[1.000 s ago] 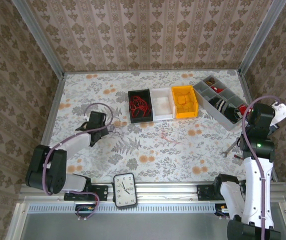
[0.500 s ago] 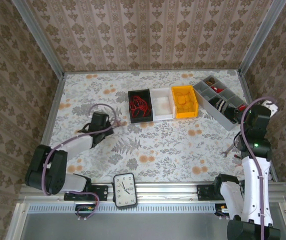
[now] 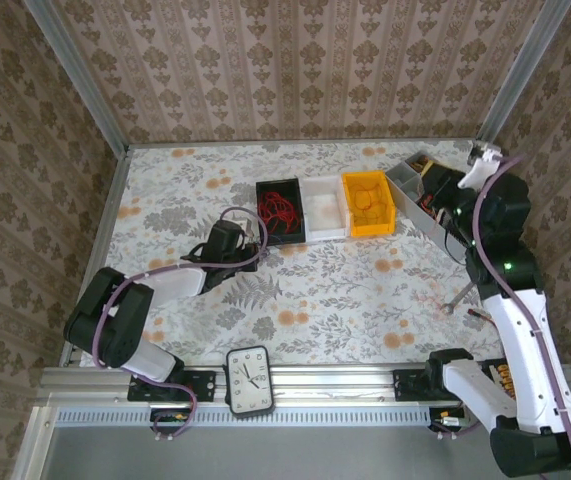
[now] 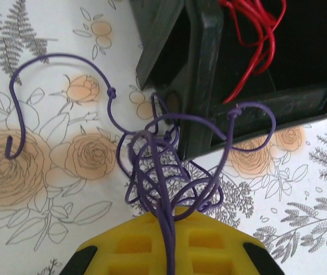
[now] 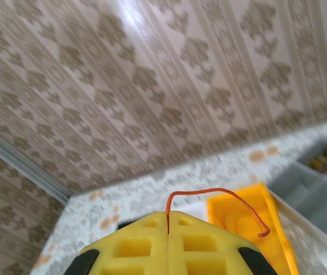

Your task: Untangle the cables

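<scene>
My left gripper [image 4: 169,222] is shut on a tangled purple cable [image 4: 152,166] that sprawls over the floral tabletop, one loop lying against the black bin's [image 4: 203,86] near corner. In that bin lie red cables [image 4: 255,34]. From above, the left gripper [image 3: 246,243] sits low at the front-left corner of the black bin [image 3: 262,236], which holds the red cables [image 3: 278,209]. My right gripper [image 5: 168,215] is shut on a thin orange cable [image 5: 232,197] that arcs over the yellow bin [image 5: 278,226]. The right gripper [image 3: 444,189] is raised over the grey organiser [image 3: 417,196].
A white bin [image 3: 325,208] stands between the black bin and the yellow bin [image 3: 368,203]. The grey organiser holds several small parts. A metal tool [image 3: 457,297] lies near the right arm. A clock [image 3: 249,380] rests on the front rail. Patterned walls close in three sides.
The left gripper has slid right to the black bin's corner, dragging the purple cable. The right arm has swung up and back over the grey organiser, toward the yellow bin, with the orange cable.
</scene>
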`<state>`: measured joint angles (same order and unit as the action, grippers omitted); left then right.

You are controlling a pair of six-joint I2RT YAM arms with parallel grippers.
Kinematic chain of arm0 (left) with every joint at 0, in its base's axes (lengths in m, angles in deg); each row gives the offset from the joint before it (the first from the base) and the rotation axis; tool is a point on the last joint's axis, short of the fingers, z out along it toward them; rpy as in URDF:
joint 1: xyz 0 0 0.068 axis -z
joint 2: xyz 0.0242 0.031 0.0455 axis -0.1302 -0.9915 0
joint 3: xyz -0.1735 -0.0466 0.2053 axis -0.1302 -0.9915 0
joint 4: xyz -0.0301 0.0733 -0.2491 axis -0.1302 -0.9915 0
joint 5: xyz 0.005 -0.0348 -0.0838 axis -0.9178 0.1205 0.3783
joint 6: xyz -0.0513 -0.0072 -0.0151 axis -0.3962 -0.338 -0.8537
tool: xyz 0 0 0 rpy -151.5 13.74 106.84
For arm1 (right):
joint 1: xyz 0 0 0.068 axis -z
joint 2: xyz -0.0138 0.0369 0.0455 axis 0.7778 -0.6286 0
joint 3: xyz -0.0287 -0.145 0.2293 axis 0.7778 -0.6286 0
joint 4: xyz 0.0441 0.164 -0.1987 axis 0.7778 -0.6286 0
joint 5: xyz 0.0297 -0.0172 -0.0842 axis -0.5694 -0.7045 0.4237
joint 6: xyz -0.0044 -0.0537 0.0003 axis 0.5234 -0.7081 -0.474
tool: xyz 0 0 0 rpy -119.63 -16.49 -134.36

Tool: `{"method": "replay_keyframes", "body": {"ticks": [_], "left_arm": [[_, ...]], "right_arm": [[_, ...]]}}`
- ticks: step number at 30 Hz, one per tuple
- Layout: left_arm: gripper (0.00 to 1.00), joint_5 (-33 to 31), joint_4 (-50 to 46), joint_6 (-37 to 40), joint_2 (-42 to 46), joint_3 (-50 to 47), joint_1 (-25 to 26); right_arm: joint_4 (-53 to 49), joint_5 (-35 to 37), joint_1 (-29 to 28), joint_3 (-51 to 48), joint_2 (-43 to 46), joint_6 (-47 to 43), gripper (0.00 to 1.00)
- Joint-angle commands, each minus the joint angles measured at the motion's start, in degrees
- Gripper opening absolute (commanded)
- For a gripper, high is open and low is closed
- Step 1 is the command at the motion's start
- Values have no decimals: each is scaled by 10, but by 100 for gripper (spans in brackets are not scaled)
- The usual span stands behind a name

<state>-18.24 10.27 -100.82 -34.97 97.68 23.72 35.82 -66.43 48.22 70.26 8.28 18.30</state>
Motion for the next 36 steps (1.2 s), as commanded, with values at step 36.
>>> {"method": "replay_keyframes", "body": {"ticks": [36], "left_arm": [[0,-8,-10,11,-83,63,4]], "right_arm": [[143,16,-15,443,-412,-81,0]]}}
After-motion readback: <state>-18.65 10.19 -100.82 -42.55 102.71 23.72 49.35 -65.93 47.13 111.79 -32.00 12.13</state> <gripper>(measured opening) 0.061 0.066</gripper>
